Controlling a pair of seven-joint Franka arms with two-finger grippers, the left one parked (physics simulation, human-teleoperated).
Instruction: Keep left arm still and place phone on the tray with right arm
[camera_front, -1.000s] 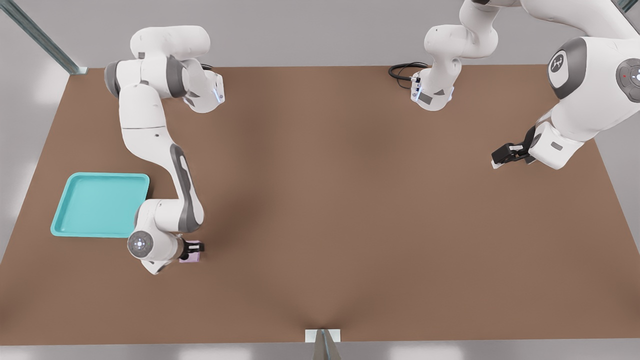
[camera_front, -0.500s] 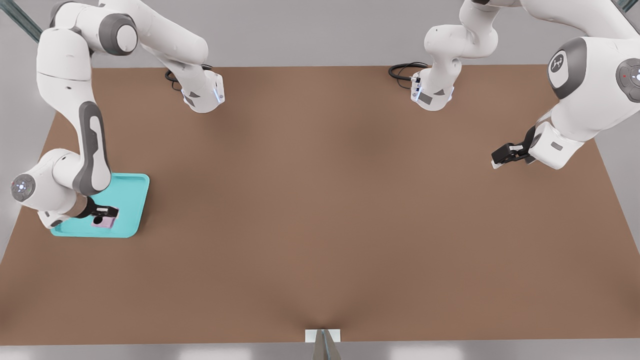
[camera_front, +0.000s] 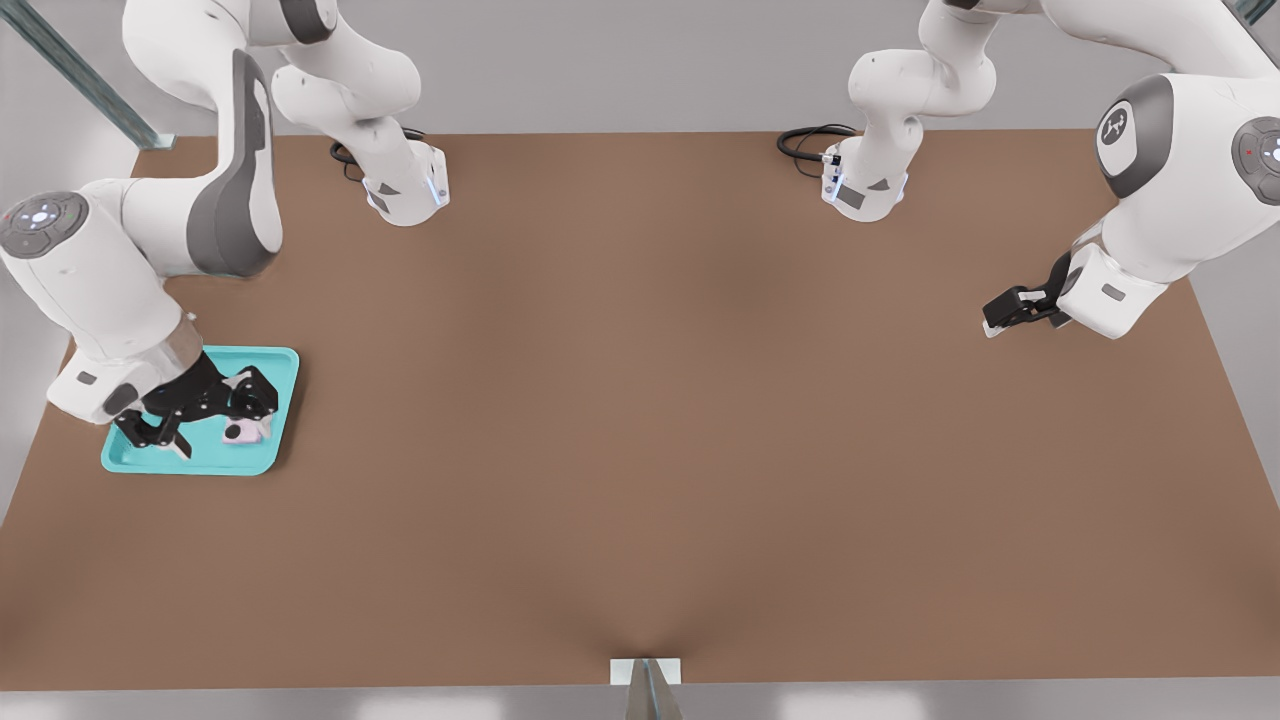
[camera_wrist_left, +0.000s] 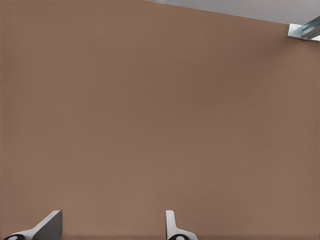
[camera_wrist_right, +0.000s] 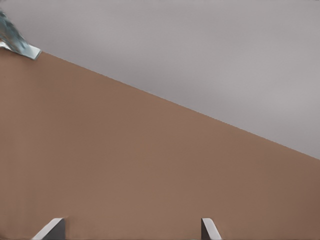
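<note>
1. My jaws (camera_front: 196, 410) hang spread wide over the tray (camera_front: 283, 362), gripping nothing; both tips show apart in my wrist camera.
2. The phone (camera_front: 249, 431) lies on the turquoise tray floor, toward the front view's right side, just beside my jaws and seemingly free of them.
3. By my reading, the placing step is done and I'm at the release end of the job.
4. Next call: lift my right arm (camera_front: 120, 270) straight up and away, clean, without nudging the phone or catching the rim.
5. The front view alone shows tray, phone and jaws together on the counter (camera_front: 650, 420).
6. My wrist camera misses all that: only bare brown counter, grey wall beyond, two fingertips (camera_wrist_right: 51, 229).
</note>
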